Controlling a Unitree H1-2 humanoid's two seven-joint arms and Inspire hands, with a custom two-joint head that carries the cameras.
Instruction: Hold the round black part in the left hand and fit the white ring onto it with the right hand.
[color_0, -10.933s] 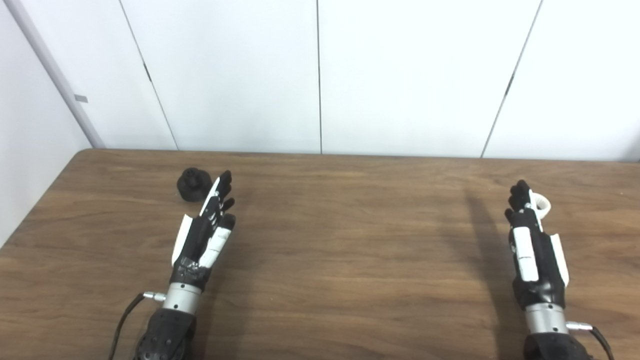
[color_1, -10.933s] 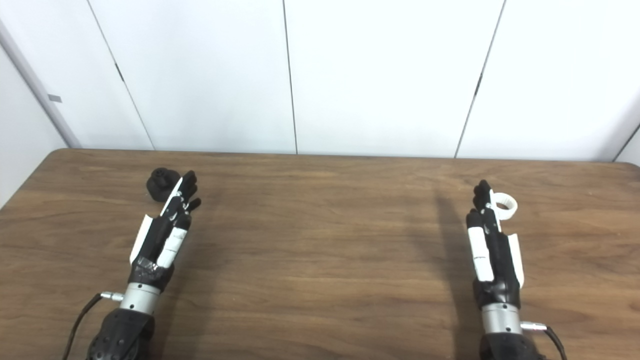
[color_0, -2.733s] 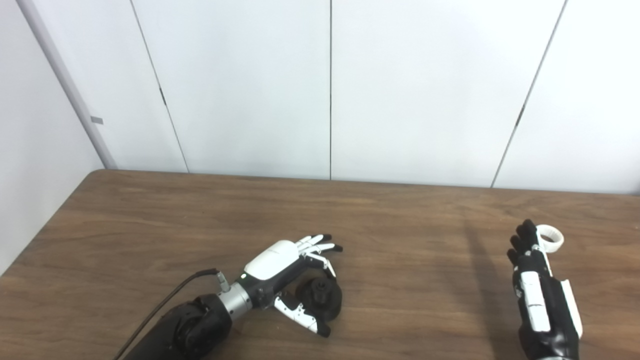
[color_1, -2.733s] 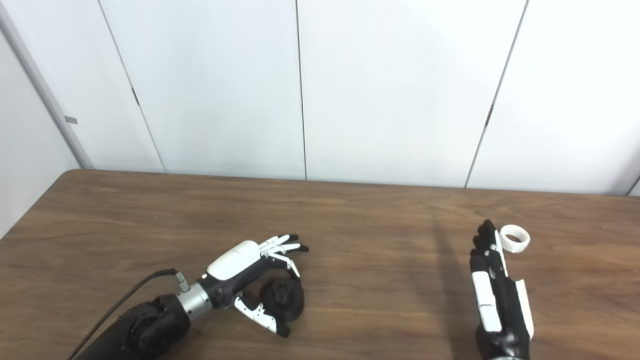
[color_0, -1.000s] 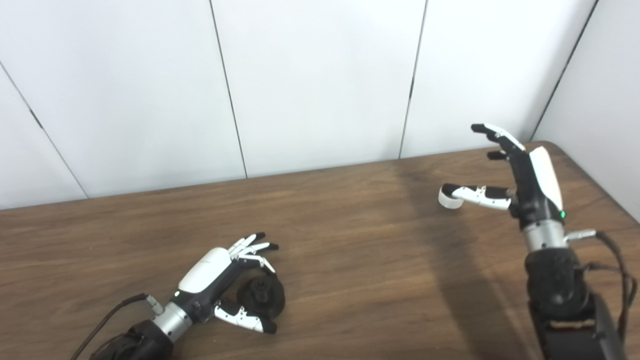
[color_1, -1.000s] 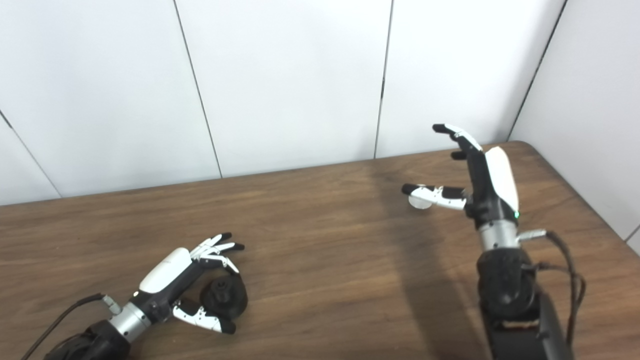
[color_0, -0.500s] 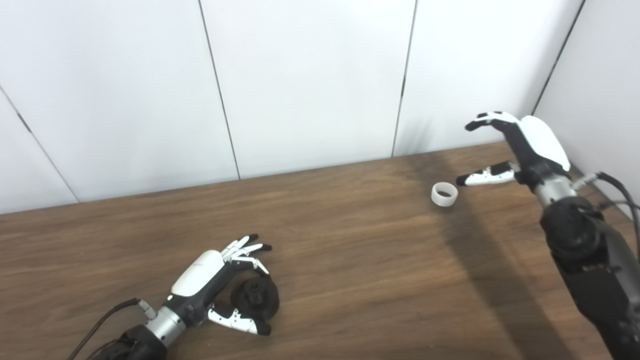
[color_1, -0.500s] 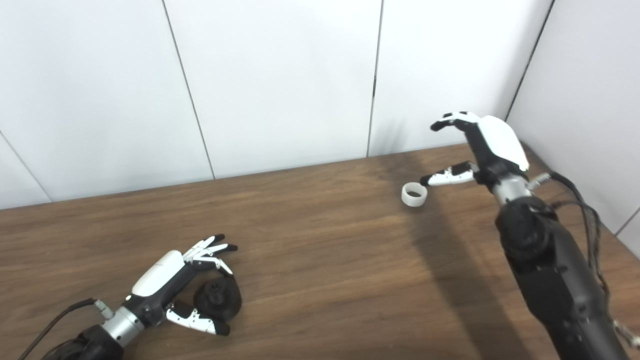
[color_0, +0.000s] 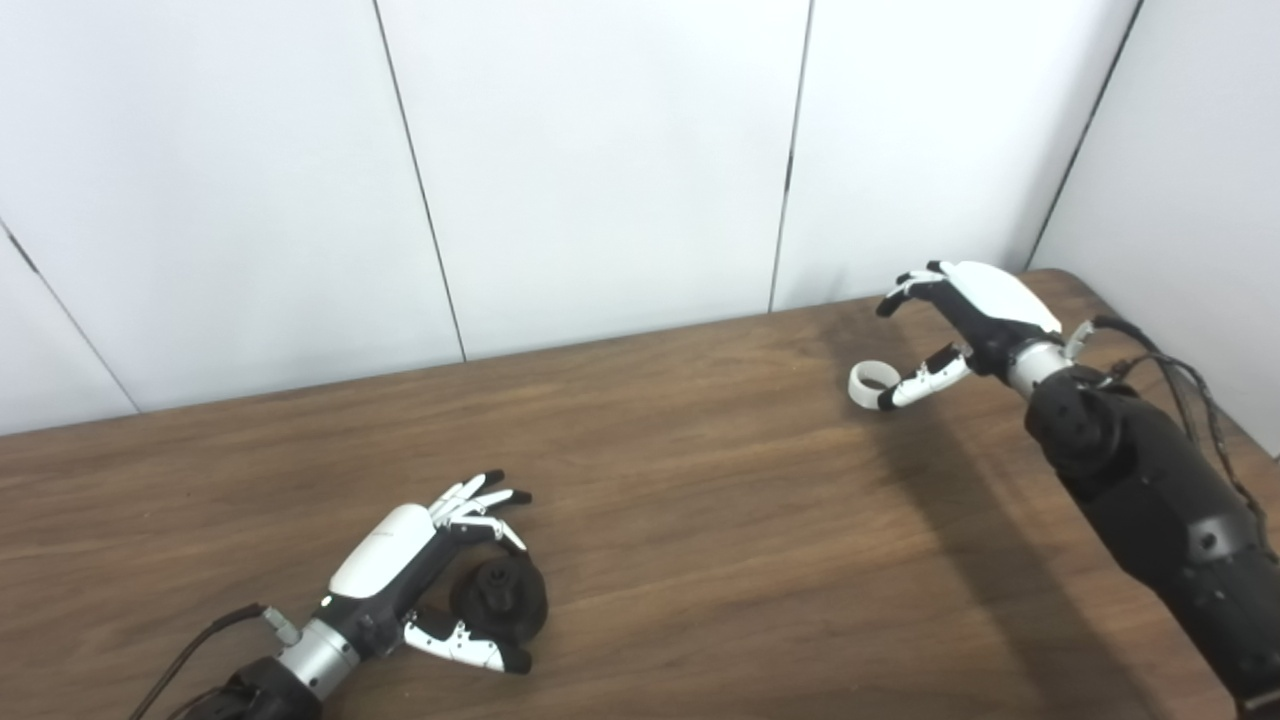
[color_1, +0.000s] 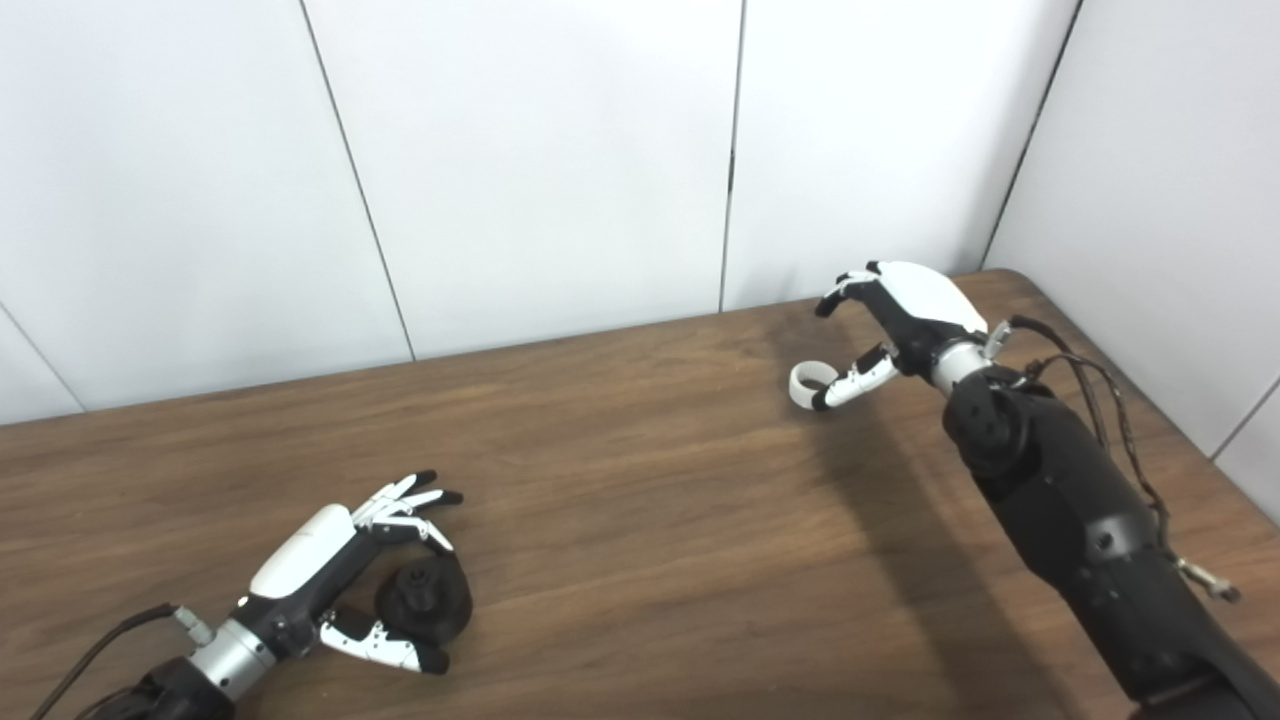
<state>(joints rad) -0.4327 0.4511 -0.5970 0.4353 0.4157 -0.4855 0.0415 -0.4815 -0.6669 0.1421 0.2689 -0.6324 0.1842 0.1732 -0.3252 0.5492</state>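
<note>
The round black part (color_0: 500, 598) sits on the wooden table (color_0: 700, 520) near the front left. My left hand (color_0: 400, 555) is open and cupped around it, fingers (color_0: 480, 497) spread above its far side and thumb (color_0: 465, 645) along its near side. The white ring (color_0: 860, 386) lies on the table at the far right. My right hand (color_0: 965, 315) is open and arched over the ring's right side. Its thumb tip (color_0: 900, 395) is against the ring's near edge, and its fingers (color_0: 905, 290) are curled above and apart from the ring.
White wall panels stand behind the table, and a side wall closes in on the right. The table's far right corner (color_0: 1060, 275) is just behind my right hand. Cables run along the right forearm (color_0: 1180, 370) and from the left wrist (color_0: 200, 640).
The camera has shifted. My right hand has come down toward the ring, and its thumb now touches the ring's near side. My left hand stays cupped around the black part.
</note>
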